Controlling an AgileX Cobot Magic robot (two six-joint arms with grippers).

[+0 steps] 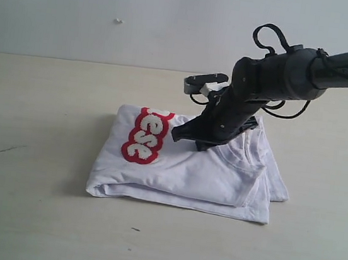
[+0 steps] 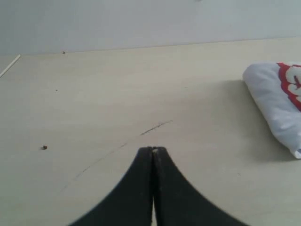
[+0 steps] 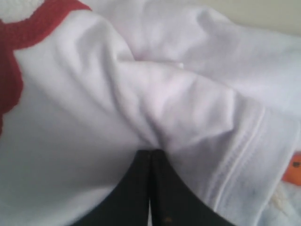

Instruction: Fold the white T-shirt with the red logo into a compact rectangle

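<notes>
The white T-shirt [image 1: 187, 176] lies folded into a thick rectangle on the table, with the red logo [image 1: 144, 136] on top at its left end. My right gripper [image 1: 176, 134] rests on the shirt's top layer beside the logo, and its jaws are shut. Close up, the right gripper [image 3: 150, 151] has its tips pushed into a raised fold of the T-shirt [image 3: 94, 141], with the logo [image 3: 14, 56] off to one side. The orange neck tag [image 3: 292, 169] shows by the ribbed collar [image 3: 244, 155]. My left gripper [image 2: 154, 149] is shut over bare table, apart from the T-shirt [image 2: 273, 99].
The pale wooden table [image 1: 25, 200] extends on all sides of the shirt, with a white wall [image 1: 113, 8] behind it. A thin dark scratch [image 2: 157, 126] and a small speck [image 2: 44, 147] mark the tabletop near my left gripper.
</notes>
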